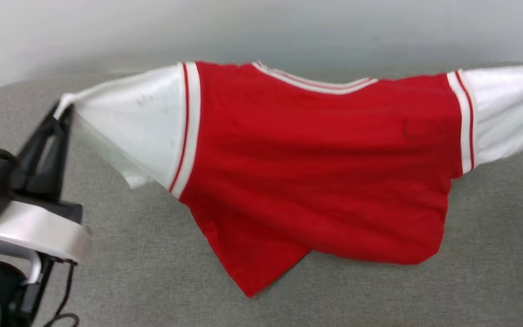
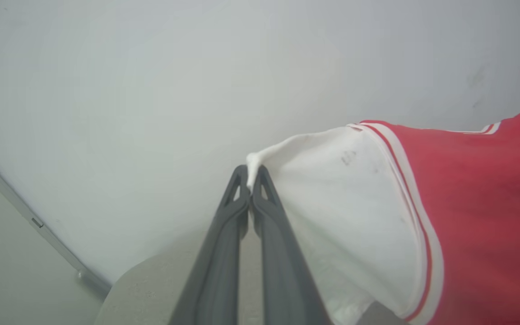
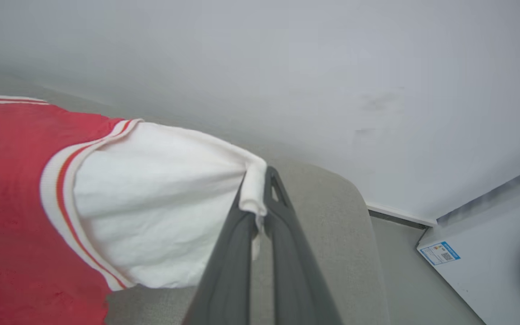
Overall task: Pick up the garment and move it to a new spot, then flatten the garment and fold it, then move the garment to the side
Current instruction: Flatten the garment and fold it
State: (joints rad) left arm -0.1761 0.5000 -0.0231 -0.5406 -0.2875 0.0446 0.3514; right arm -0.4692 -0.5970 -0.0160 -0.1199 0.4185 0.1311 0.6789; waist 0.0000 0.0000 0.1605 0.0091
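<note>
A pale wall [image 1: 261,27] backs a grey cloth-covered bench [image 1: 152,281], and over that bench the garment [image 1: 316,172] hangs spread out, red body in the middle and a white sleeve pulled out to each side. Its lower hem [image 1: 250,290] sags to the bench top and looks to touch it, so the shirt is lifted but not fully clear. By my reading the pick-up is done and the work stands at carrying or stretching the shirt; laying it flat, folding it and setting it aside are all left. The head view gives the whole span, the striped collar [image 1: 316,82] at the top edge and a plain red face with no print. The left wrist view adds the grip itself: the left pincer [image 2: 250,174] is clamped on the tip of the left sleeve [image 2: 345,203], which bears small dark marks. The right wrist view gives the other end: the right pincer [image 3: 260,185] is closed on a rolled bit of the right sleeve [image 3: 151,203], with a blue label [image 3: 438,253] on a white box nearby.
</note>
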